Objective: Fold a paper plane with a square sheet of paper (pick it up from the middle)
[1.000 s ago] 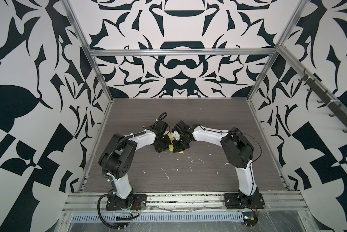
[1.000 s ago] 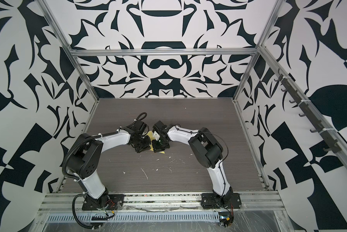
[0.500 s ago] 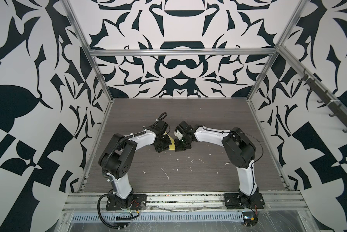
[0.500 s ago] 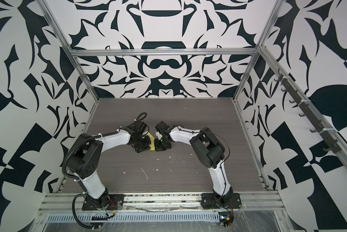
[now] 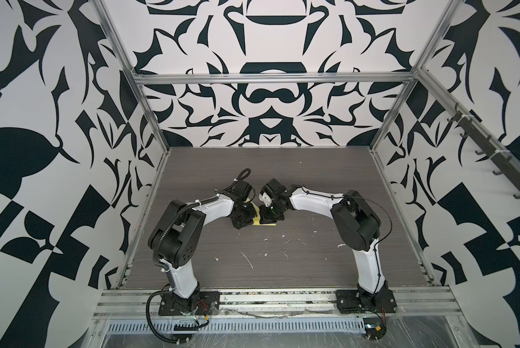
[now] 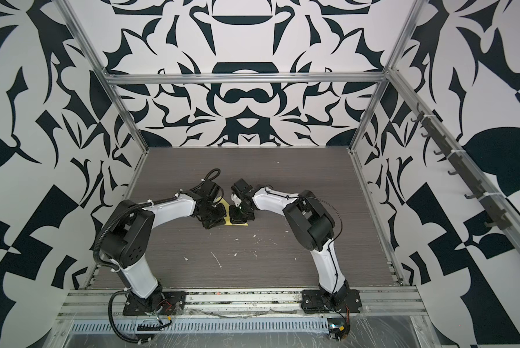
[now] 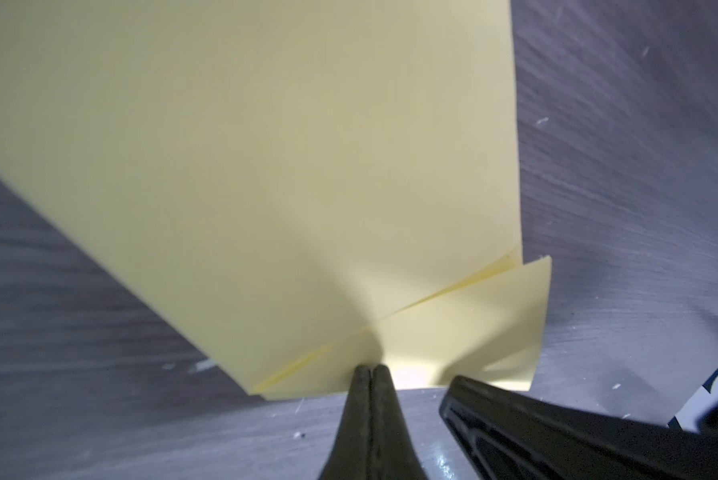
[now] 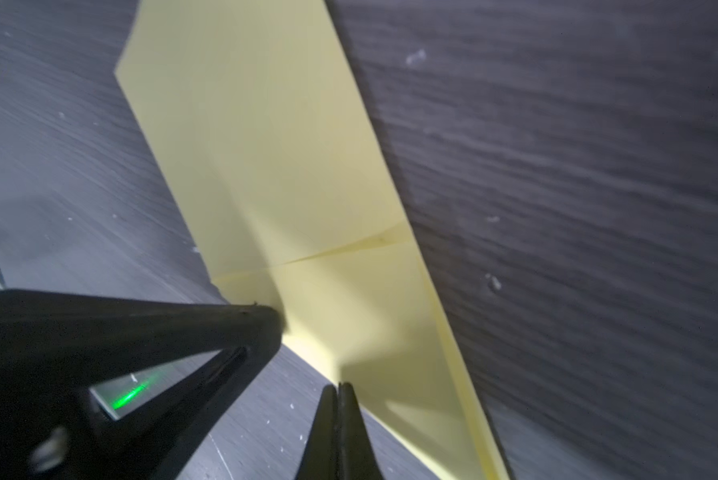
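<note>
Showing wrist-side only: seemingly layered paper (image 7: 241, 166)

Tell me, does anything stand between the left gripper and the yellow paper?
Nothing visible does. The left gripper, shut, has its tips right at the edge of the folded yellow paper. The right gripper, also shut, is at the paper's edge too, beside the left one and not between them.

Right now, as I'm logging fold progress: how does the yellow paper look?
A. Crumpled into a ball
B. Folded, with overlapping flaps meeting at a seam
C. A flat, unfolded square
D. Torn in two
B: in the left wrist view the square sheet of paper shows layered flaps meeting along a slanted seam, just ahead of the shut left gripper.
</note>
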Controlling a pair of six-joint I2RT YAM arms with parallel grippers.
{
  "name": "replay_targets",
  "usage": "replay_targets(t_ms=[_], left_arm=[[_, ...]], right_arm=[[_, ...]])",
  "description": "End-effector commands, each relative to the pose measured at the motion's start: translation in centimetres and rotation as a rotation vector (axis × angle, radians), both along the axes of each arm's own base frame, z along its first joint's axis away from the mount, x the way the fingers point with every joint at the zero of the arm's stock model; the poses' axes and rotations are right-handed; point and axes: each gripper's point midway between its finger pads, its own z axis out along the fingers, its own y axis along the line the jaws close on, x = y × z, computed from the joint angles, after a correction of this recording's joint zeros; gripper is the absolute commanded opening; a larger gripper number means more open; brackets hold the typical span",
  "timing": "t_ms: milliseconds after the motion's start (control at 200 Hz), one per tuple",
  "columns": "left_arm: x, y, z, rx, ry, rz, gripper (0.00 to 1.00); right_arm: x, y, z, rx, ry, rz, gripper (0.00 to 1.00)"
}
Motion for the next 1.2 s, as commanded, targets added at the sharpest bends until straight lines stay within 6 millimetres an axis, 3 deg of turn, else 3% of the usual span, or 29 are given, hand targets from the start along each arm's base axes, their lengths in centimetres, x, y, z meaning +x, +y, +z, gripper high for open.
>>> replay_targets(t_ms=[0,470,650,755,830,930,1025,1195], left_arm=[[-1.7,2.0,-2.3,0.109,0.083,0.006,0.00],[-1.7,2.3,-2.1,0.122,0.077,-0.004,0.00],[-1.3,2.0,-1.7,0.114,0.057,-0.018,0.00],[-0.3,1.1,-0.2,0.075,0.006,-0.049,0.00],[0.9,-0.2,2.0,0.006,-0.063,-0.075,0.02],[2.1,-1.1,5.5,-0.052,-0.161,-0.083,0.11],[2.6,-0.4,7.0,-0.057,-0.209,-0.037,0.23],[2.1,2.2,6.9,-0.077,-0.227,0.120,0.40]], right_arm=[[0.0,-0.4,0.3,-0.028,-0.011,0.001,0.00],[-0.7,-7.7,-1.1,-0.152,0.016,-0.084,0.00],[-0.3,-9.8,-0.3,-0.180,-0.015,-0.118,0.00],[0.2,-9.1,1.8,-0.129,-0.069,-0.097,0.00],[0.4,-7.6,3.7,-0.043,-0.119,-0.051,0.00],[0.4,-5.7,5.3,0.028,-0.169,0.016,0.00],[0.7,-4.6,5.5,0.038,-0.187,0.048,0.01],[1.9,-3.0,5.0,0.076,-0.190,0.061,0.21]])
